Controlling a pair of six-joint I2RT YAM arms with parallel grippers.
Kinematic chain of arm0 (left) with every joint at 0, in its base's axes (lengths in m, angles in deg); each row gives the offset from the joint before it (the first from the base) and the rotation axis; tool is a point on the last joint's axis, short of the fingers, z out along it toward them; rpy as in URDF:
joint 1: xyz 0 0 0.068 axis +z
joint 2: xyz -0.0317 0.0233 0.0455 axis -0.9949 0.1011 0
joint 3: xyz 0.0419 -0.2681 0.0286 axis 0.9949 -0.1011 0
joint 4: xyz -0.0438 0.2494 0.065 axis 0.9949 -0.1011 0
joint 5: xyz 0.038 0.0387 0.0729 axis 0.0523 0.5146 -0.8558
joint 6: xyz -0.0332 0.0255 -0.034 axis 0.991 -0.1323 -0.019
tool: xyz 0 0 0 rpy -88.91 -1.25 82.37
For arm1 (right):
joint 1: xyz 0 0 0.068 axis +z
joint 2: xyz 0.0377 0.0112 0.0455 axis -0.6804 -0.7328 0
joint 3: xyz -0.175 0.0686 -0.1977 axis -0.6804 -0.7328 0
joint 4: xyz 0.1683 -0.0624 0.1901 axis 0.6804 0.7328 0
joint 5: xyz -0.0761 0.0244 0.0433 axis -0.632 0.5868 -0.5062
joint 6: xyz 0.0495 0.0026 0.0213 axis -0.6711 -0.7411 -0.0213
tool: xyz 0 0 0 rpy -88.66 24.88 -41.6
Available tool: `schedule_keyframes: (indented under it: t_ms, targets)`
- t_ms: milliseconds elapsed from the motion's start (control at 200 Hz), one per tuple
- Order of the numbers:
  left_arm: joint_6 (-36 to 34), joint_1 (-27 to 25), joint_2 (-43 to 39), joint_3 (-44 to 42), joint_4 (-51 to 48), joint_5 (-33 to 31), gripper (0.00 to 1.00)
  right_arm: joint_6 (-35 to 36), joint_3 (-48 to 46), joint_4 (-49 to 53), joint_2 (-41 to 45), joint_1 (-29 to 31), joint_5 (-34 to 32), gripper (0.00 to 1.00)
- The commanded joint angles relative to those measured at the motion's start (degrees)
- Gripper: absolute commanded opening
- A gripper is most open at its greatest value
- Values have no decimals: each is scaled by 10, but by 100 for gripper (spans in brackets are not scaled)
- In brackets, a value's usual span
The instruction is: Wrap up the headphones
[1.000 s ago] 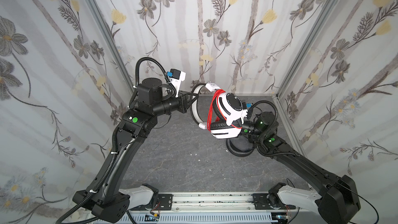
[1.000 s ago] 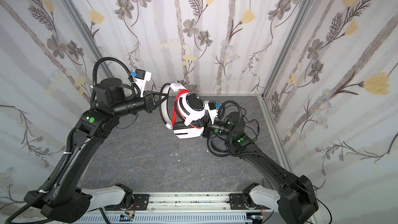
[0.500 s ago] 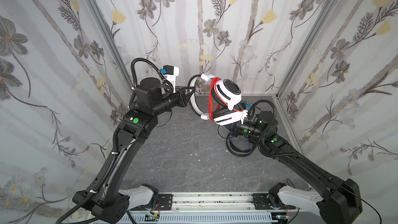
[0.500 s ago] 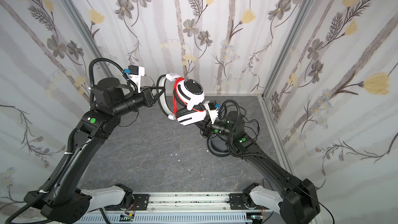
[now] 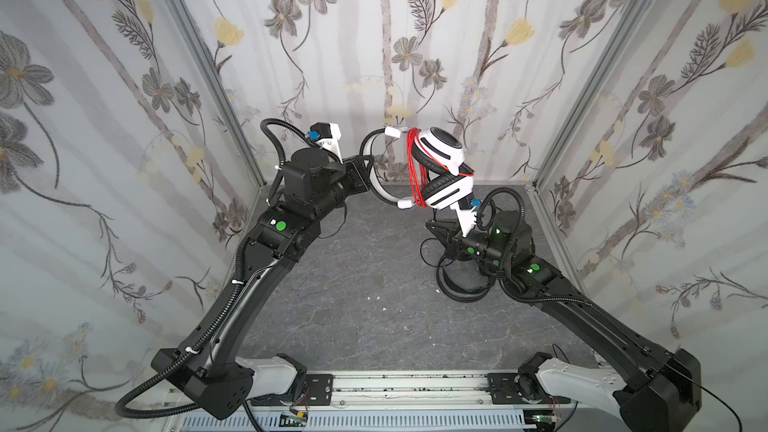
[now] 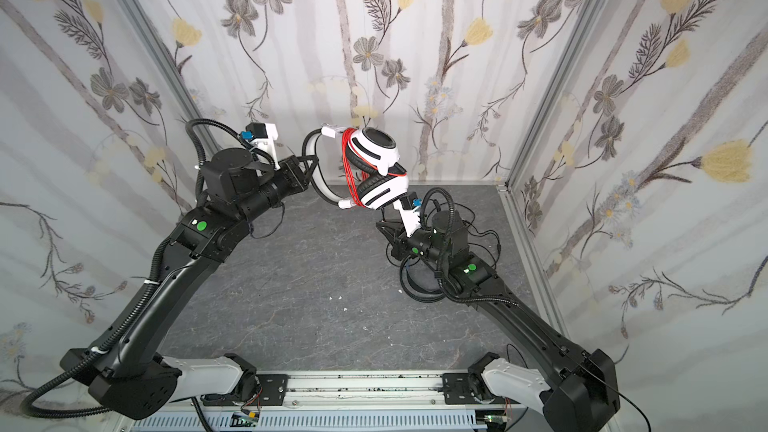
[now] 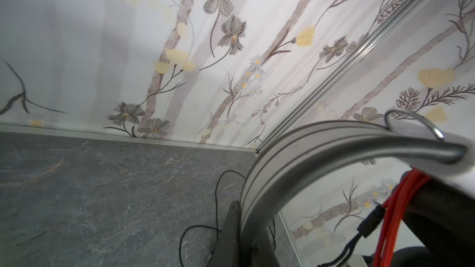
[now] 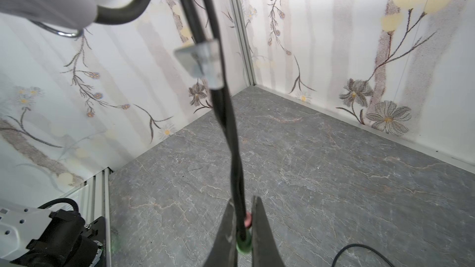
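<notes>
**Count:** two headsets, two grippers, two plugs.

**Headsets**
- The white headset [image 5: 440, 151] hangs clear of the grey table [image 5: 353, 284], near the back wall and between the arms.
- The red cord [image 5: 413, 168] is looped several times around its two folded ear cups.
- The black headset [image 5: 457, 297] lies on the table under the right arm, which hides most of it.
- Its black cord [image 5: 422, 247] trails loose on the surface.

**Grippers**
- The left gripper [image 5: 365, 168] is clamped on the headband [image 5: 374, 178] of the white headset.
- The right gripper [image 5: 432, 226] sits low, below the white headset. In both top views its jaws are too small to read.

**Right wrist view only**
- The jaws are closed on a pair of twisted black leads [image 8: 231, 137].
- A pink plug [image 8: 248, 220] and a green plug [image 8: 243, 246] sit at the grip.
- A clear clip [image 8: 203, 60] sits farther along the leads.

**Left wrist view only**
- A black strain relief [image 7: 370, 223] lies beside the red loops.
- The headband passes between the left fingers [image 7: 231, 217].
</notes>
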Motion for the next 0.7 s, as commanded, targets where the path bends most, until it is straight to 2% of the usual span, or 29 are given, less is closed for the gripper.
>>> schedule_keyframes:
  t_ms: [0,240,495,694]
  targets:
    - [41,-8,3,14,82,-98,0,42,10,71,-6,16,-54,0]
    - [11,-18,26,33,42,-210,0,72,26,100,-7,61,-92,0]
    - [-27,-28,61,64,-10,-291,0,88,44,125,-8,80,-114,0]
    - [-75,-46,92,88,-55,-345,0,107,94,174,-27,97,-141,0]
